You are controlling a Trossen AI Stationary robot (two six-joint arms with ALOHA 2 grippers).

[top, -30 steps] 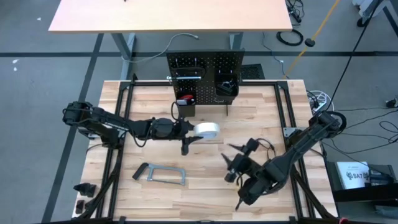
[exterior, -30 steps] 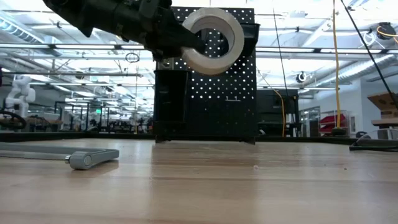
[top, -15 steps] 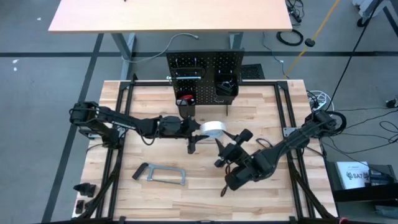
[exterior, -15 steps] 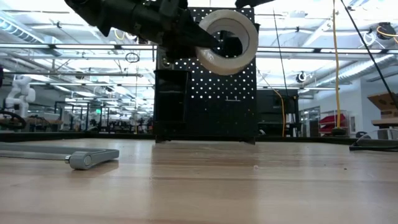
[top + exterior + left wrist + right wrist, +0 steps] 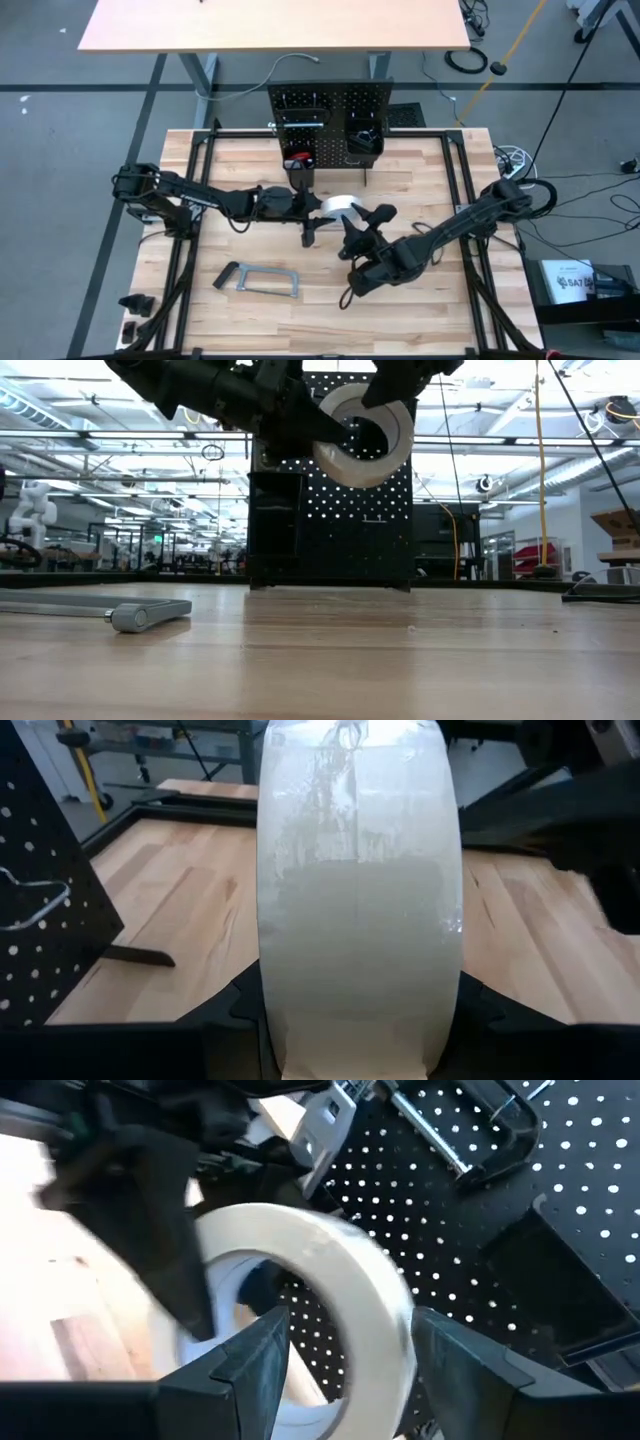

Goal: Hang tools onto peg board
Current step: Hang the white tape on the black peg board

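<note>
Peg board bin with dark tools inside

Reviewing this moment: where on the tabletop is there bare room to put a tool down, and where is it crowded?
Bare wood lies along the wooden tabletop's near edge, beyond the grey hacksaw, and in the far right corner beside the black perforated peg board. The middle is crowded: the left gripper holds the white tape roll in the air, and the open right gripper straddles its rim.
</note>
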